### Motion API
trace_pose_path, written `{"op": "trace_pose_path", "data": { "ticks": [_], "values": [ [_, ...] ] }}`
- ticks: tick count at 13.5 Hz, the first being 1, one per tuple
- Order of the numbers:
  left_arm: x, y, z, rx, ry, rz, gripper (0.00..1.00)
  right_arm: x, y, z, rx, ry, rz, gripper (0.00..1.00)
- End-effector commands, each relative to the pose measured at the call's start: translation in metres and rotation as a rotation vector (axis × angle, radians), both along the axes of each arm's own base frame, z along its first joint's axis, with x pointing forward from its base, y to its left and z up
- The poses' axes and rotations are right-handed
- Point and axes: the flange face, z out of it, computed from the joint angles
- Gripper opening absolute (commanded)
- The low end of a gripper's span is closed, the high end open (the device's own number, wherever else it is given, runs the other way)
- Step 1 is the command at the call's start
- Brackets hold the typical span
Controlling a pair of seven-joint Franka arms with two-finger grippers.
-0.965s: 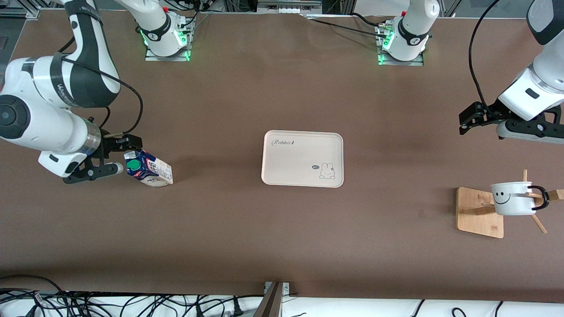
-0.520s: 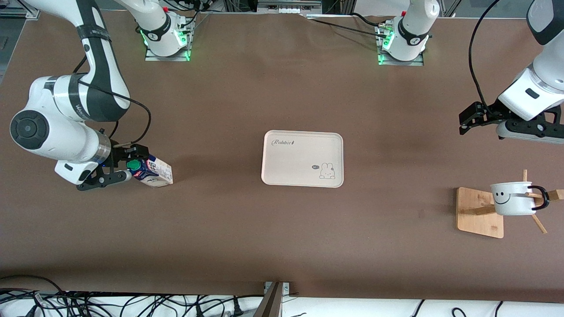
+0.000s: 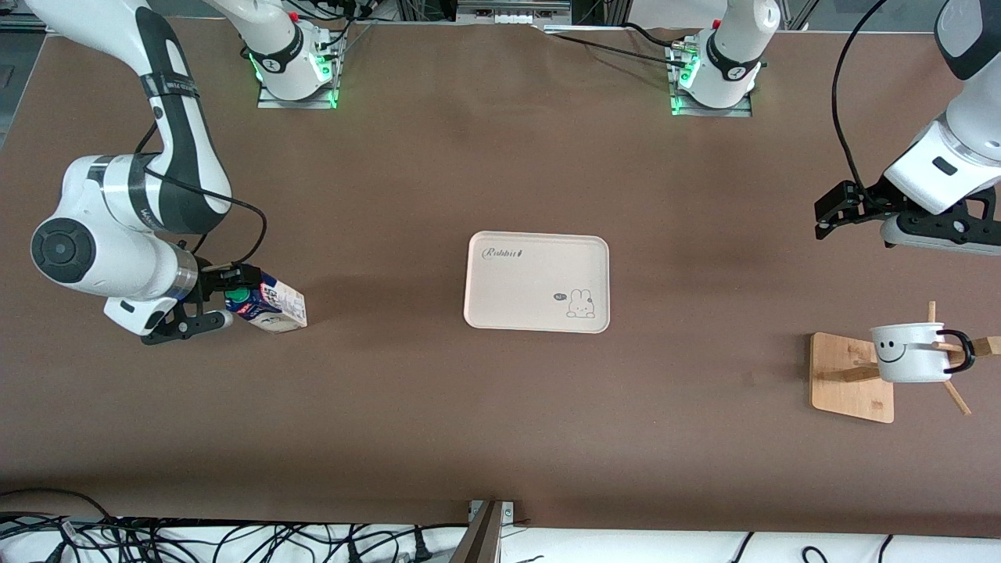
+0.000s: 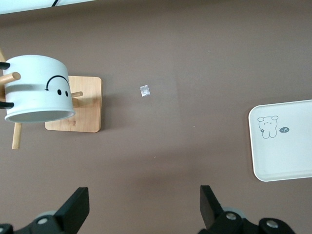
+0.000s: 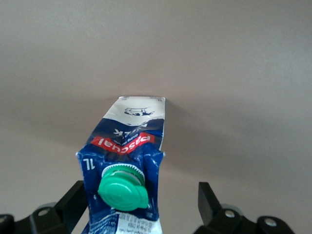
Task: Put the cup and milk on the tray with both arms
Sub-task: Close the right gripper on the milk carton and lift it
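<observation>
Since a moment ago the right gripper (image 3: pixel 221 301) has slid in around the milk (image 3: pixel 266 306), fingers spread either side of its cap end (not yet pinching); close squarely before lifting toward the tray (image 3: pixel 536 281); the left gripper (image 3: pixel 823 219), open, waits near the cup (image 3: pixel 909 353).

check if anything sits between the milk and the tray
Nothing visible does. Only bare table lies between the milk and the tray. The right gripper is open around the carton's top.
</observation>
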Motion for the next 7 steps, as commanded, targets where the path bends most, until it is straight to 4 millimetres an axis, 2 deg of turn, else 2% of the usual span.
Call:
{"op": "trace_pose_path", "data": {
  "ticks": [1,2,5,7],
  "values": [
    [-0.0005,-0.0003,0.0063,0.006,-0.009,-0.013,1.00,-0.0065,-0.0035,-0.0038,0.022,0.001,0.004,1.00],
    [-0.0005,0.0006,0.0063,0.006,-0.009,-0.012,1.00,-0.0073,-0.0028,-0.0052,0.022,0.004,0.002,0.96],
    [-0.0005,-0.0003,0.0063,0.006,-0.009,-0.013,1.00,-0.0071,-0.0025,-0.0042,0.022,0.006,-0.006,0.67],
    [-0.0005,0.0006,0.0063,0.006,-0.009,-0.012,1.00,-0.0070,-0.0002,-0.0032,0.026,0.008,-0.006,0.57]
  ]
}}
